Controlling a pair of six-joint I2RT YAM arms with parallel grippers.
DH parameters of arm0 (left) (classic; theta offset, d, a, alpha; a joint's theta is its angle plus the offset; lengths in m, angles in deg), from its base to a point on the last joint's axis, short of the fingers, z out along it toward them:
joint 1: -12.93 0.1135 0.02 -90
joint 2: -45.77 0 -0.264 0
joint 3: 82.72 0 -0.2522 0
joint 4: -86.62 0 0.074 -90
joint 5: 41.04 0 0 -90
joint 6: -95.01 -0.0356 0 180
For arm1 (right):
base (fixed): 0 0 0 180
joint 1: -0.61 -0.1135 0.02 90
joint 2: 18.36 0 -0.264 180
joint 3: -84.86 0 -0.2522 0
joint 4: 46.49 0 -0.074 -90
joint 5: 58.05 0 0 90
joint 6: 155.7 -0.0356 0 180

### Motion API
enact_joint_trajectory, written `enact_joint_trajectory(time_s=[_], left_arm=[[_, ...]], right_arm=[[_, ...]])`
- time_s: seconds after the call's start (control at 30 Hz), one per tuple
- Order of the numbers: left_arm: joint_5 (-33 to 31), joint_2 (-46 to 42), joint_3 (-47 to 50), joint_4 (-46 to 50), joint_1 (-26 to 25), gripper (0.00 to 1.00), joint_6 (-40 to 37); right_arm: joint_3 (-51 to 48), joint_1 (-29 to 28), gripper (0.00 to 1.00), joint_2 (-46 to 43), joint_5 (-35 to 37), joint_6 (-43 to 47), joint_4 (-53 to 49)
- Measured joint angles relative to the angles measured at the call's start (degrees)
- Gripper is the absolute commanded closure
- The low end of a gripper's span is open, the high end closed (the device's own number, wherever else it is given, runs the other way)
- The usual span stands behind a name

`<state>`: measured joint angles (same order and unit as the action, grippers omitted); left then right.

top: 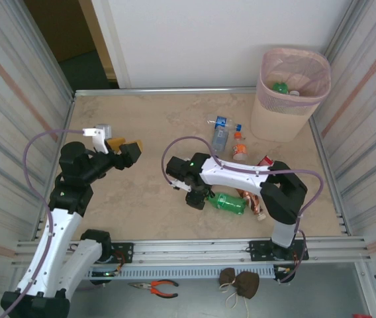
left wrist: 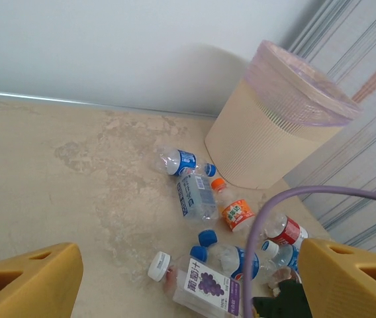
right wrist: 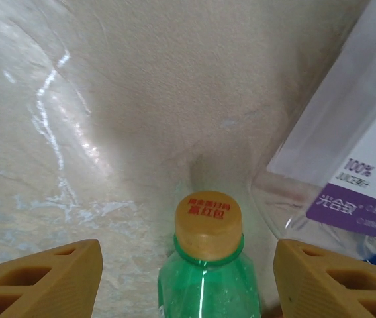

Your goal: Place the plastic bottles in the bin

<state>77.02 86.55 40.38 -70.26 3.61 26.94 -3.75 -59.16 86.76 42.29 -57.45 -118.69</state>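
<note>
- You are holding the right jaws open astride the green bottle (right wrist: 204, 285), touching it on neither side, apparently lined up to grip below its cap.
- That bottle is lying on the desk (top: 141, 192) near 5 o'clock; the bin (top: 274, 122) is standing at 1 o'clock.
- The left jaws are hanging open and empty at 9 o'clock, likely out of the way.

One bin (top: 287, 116) stands far right, with one green bottle (top: 280, 87) showing inside. At least seven bottles (left wrist: 194, 195) lie loose. One pair of pliers (top: 153, 287) lies near.
</note>
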Motion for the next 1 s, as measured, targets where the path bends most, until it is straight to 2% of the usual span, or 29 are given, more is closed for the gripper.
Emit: enact_joint_trajectory(time_s=[0.2, 0.67, 1.0], left_arm=[[0.4, -0.2, 0.0, 0.7, 0.0, 0.15, 0.5], [0.9, -0.2, 0.2, 1.2, 0.0, 0.15, 1.1], [0.9, -0.2, 0.3, 1.1, 0.0, 0.15, 1.5]], right_arm=[[0.0, 0.0, 0.33, 2.7, 1.8, 0.5, -0.8], [-0.4, 0.0, 0.42, 7.6, 2.8, 2.6, 0.1], [-0.9, 0.2, 0.58, 8.5, 3.1, 3.0, 0.5]])
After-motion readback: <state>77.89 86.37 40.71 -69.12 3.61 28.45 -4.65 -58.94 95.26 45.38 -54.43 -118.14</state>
